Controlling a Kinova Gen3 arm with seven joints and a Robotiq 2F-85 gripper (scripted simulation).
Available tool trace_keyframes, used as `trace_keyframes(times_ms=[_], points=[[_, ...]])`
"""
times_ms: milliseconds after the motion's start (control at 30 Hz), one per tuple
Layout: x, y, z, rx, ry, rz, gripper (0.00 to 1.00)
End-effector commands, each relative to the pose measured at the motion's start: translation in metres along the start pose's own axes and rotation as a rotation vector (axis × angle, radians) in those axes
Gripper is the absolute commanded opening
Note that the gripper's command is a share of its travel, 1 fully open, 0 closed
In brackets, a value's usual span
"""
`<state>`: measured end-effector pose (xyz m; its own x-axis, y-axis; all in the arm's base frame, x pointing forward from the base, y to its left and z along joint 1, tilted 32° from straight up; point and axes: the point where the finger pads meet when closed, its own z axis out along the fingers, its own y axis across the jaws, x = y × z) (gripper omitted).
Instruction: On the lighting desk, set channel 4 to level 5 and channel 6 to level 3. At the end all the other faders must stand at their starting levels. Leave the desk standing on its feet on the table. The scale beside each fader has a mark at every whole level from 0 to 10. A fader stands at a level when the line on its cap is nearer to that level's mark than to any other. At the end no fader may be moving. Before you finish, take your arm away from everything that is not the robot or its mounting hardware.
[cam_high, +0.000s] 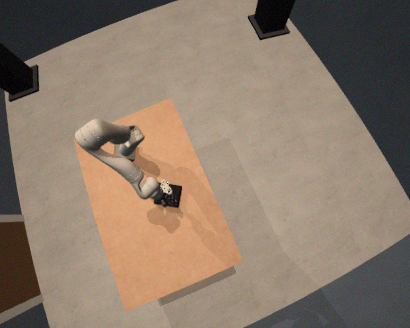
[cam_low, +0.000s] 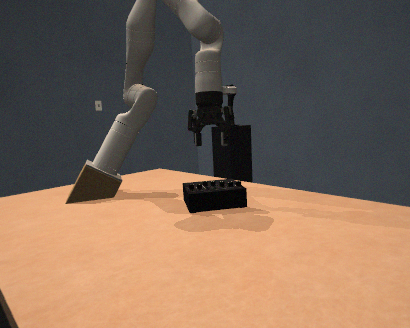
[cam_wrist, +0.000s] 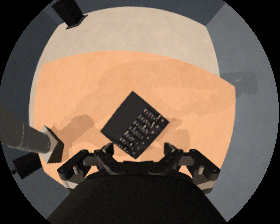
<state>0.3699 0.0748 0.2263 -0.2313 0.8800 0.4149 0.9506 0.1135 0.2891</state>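
Exterior view: got gripper pointing straight down, approx. above lighting desk, well apart from it. Fingers wide open, nothing held. Desk upright on table, approx. mid-table in top view, right of wedge block at arm's foot in ext. view. Arm bent up high, then down to gripper. Wrist view: desk at a diagonal rel. to gripper, beyond fingertips, w/ fader rows on its right/near part and plain dark panel on left/far part. Can't read ch. 4 or ch. 6 levels, too small. Likewise can't tell other faders' levels. No finger contact w/ desk.
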Motion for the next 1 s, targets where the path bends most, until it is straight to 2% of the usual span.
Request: trace_keyframes(times_ms=[0,200,733,967], points=[[0.0,-0.004,-0.011,0.0,0.011,0.068,1.0],[0.011,-0.011,-0.017,0.02,0.041,0.14,1.0],[0.012,-0.012,-0.017,0.022,0.042,0.139,1.0],[0.011,-0.015,-0.003,0.023,0.032,-0.044,1.0]])
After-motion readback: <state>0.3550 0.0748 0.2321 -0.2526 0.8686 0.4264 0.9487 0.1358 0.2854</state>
